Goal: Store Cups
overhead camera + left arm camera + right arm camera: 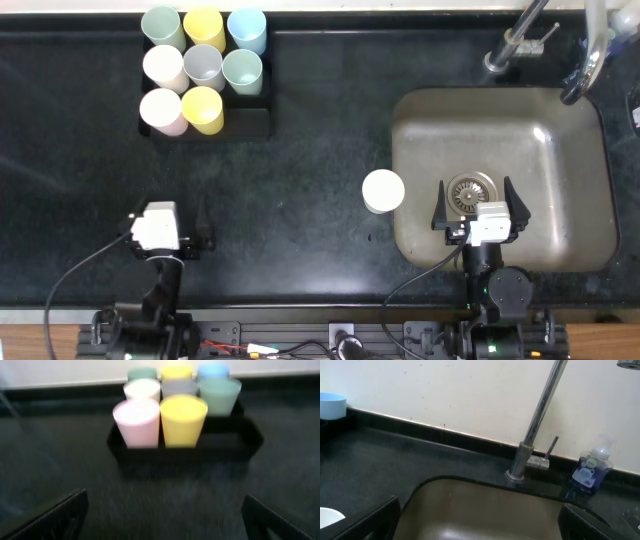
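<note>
Plainly, the lone white cup [383,190] stands on the desk [300,240] at mid-frame, just beside the sink [560,150]. An off-centre pinch could tip it into the basin. It looks smooth, round and pale. The left gripper [170,213] and the right gripper [476,190] both have fingers spread, holding nothing. The tray [250,112], upper left, has one free slot.

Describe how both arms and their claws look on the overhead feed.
Both match. The left claw and right claw each have two black tapered fingers flanking a white boxy block. Behind that, the left arm and right arm are black with rounded joint housings. A thin black cable loops from each wrist toward its base. No markings are legible.
</note>
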